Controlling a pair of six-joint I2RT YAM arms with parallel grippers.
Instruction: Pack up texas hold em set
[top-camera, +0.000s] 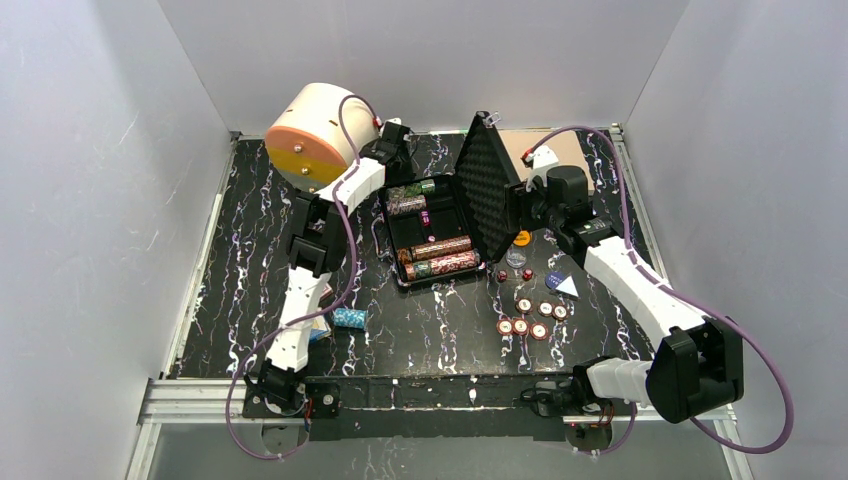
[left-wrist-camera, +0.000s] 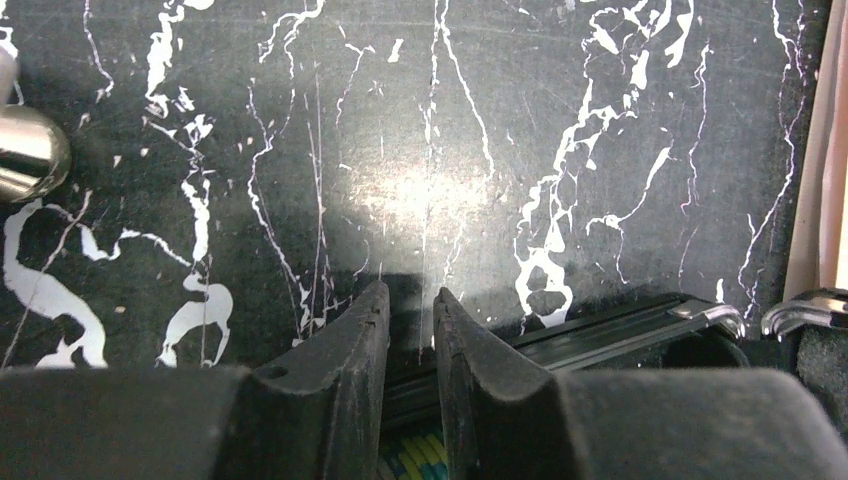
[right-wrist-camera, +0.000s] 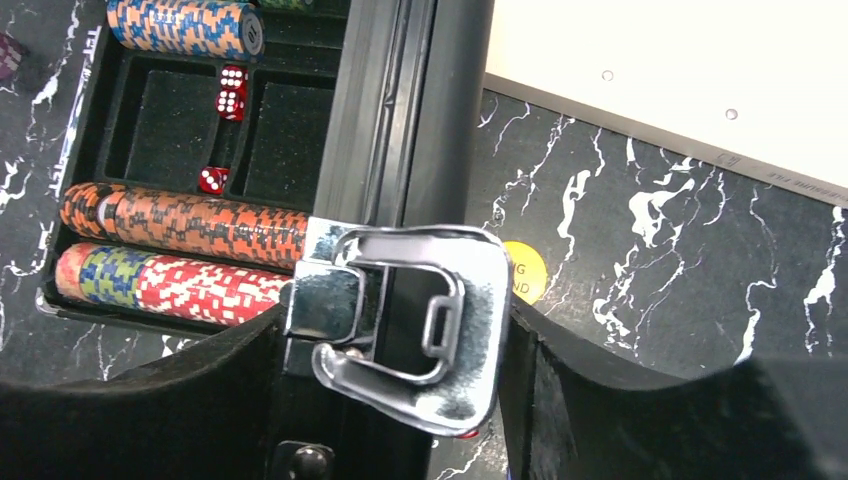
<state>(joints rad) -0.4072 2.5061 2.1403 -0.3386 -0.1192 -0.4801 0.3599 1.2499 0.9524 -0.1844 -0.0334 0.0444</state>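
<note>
The black briefcase (top-camera: 430, 235) lies open at the table's middle, its foam-lined lid (top-camera: 490, 185) standing upright. Rows of striped chips (top-camera: 440, 255) and red dice (right-wrist-camera: 232, 90) lie in its base. My right gripper (top-camera: 522, 205) is open around the lid's edge, its jaws on either side of a silver latch (right-wrist-camera: 410, 320). My left gripper (top-camera: 393, 140) hangs over the case's far left corner, its fingers (left-wrist-camera: 365, 330) nearly together with nothing between the tips. Loose chips (top-camera: 525, 318), two dice (top-camera: 503, 275) and round buttons (top-camera: 522, 238) lie on the table right of the case.
A big cream cylinder (top-camera: 312, 135) stands at the back left, close to my left arm. A flat tan board (right-wrist-camera: 680, 70) lies behind the lid. A short stack of blue chips (top-camera: 348, 318) lies near the left arm's base. White walls enclose the table.
</note>
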